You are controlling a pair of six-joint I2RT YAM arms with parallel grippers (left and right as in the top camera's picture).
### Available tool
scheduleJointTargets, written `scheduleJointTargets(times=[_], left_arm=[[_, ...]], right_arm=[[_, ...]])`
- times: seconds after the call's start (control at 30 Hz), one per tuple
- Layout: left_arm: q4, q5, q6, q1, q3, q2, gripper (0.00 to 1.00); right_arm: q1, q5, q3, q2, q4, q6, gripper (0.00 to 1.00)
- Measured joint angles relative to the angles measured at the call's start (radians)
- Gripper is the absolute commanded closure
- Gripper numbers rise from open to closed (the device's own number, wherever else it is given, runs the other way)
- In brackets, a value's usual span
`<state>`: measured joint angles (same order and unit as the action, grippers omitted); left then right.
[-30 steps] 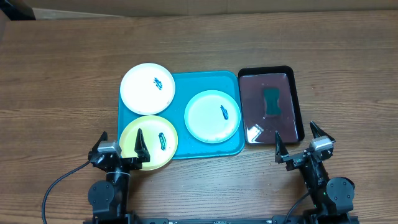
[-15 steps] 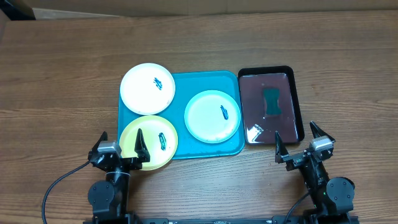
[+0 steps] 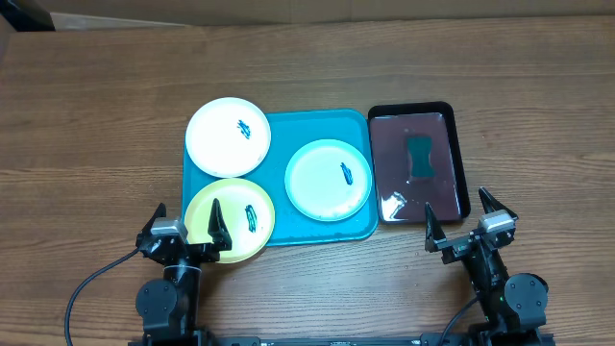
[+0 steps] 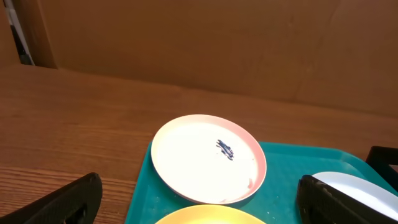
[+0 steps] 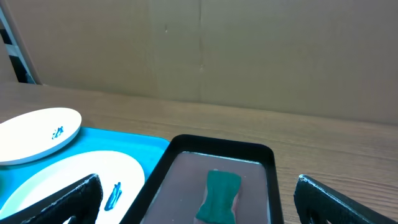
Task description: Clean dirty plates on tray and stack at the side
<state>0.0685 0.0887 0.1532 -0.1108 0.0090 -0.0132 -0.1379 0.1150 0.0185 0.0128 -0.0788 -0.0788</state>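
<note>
Three plates lie on the turquoise tray (image 3: 288,130): a white plate (image 3: 228,136) overhanging its far left corner, a yellow-green plate (image 3: 240,219) at the near left, and a pale mint plate (image 3: 328,180) on the right. Each carries a small teal smear. My left gripper (image 3: 187,221) stands open at the near edge of the yellow-green plate, holding nothing. In the left wrist view the left gripper (image 4: 199,183) faces the white plate (image 4: 208,158) and the tray (image 4: 280,186). My right gripper (image 3: 459,219) stands open just in front of the black tray, empty.
A black tray (image 3: 459,163) of dark liquid sits right of the turquoise tray, with a teal sponge (image 3: 420,157) lying in it. The right wrist view shows the sponge (image 5: 221,196) ahead between the open fingers. Bare wooden table surrounds both trays; cardboard stands behind.
</note>
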Motion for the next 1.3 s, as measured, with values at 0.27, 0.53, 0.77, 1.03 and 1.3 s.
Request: scheduleJointTargets(times=[0.27, 0.53, 0.77, 1.03, 1.3], left_arm=[[-0.002, 0.000, 0.001, 0.000, 0.000, 0.000, 0.00], [0.038, 0.155, 0.024, 0.000, 0.044, 0.000, 0.00], [0.330, 0.245, 0.031, 0.000, 0.436, -0.133, 0.00], [0.882, 0.381, -0.025, 0.003, 1.101, -0.636, 0.00], [1.236, 0.495, -0.026, 0.006, 1.582, -1.126, 0.00]], right_arm=[[0.000, 0.000, 0.000, 0.000, 0.000, 0.000, 0.00], [0.000, 0.000, 0.000, 0.000, 0.000, 0.000, 0.00], [0.000, 0.000, 0.000, 0.000, 0.000, 0.000, 0.00], [0.000, 0.000, 0.000, -0.001, 0.000, 0.000, 0.00], [0.000, 0.000, 0.000, -0.001, 0.000, 0.000, 0.00]])
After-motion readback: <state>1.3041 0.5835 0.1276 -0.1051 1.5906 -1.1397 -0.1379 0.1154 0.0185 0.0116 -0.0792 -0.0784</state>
